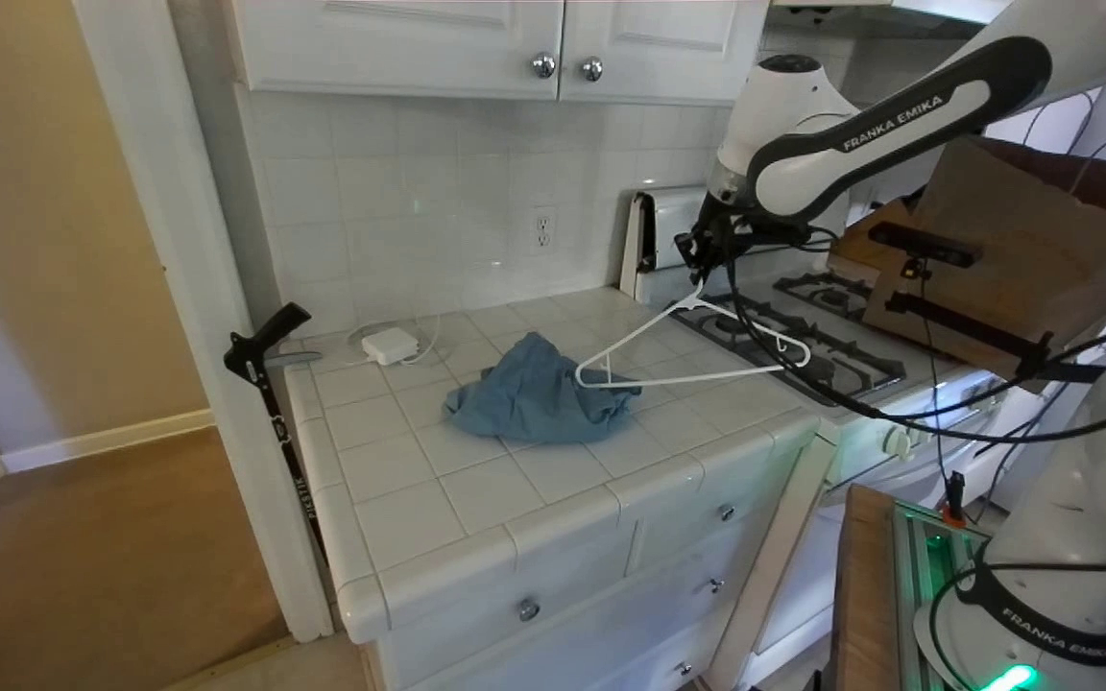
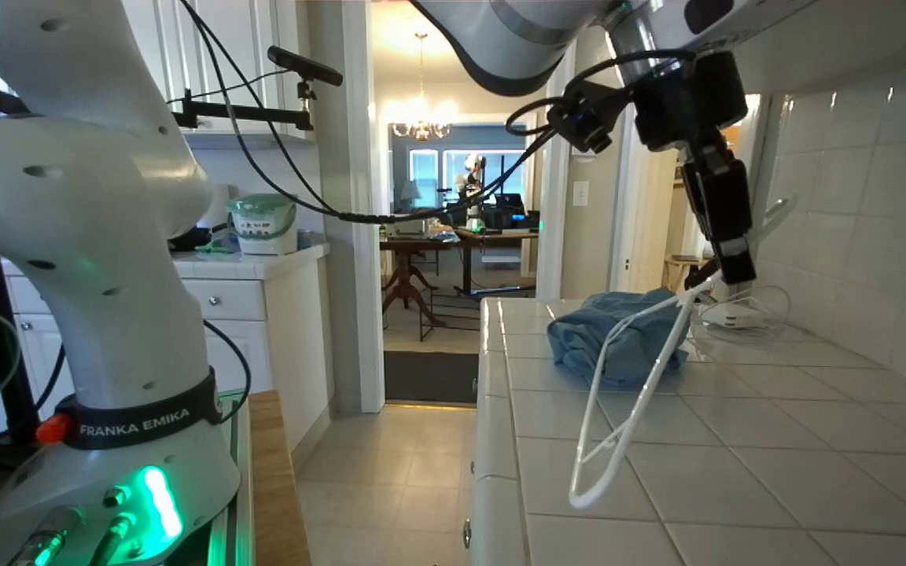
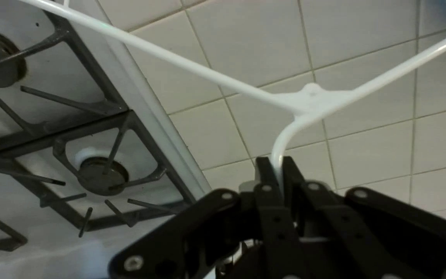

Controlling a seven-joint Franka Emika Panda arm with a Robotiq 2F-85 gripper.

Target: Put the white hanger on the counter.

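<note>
The pincer (image 3: 277, 162) is clenched on the hook (image 3: 282, 141) of the hanger (image 3: 311, 100), which is held by this one point. The frame slants away over the table (image 1: 406, 513); whether any part rests on the tiles cannot be told. The bars are thin, white and glossy: presumably plastic, light, stiff with a little spring, somewhat slick, and not fragile in ordinary handling. Held by a round hook, the frame is liable to pivot; a hold at the flat neck, where the two arms join, should resist twisting better. Farther out, in an exterior view, one lower corner overlaps the blue cloth (image 1: 539, 389), and the opposite corner shows against the stove (image 1: 855, 369); contact with either is unclear. Lowering calls for care, as a corner could snag on cloth or grate.
</note>
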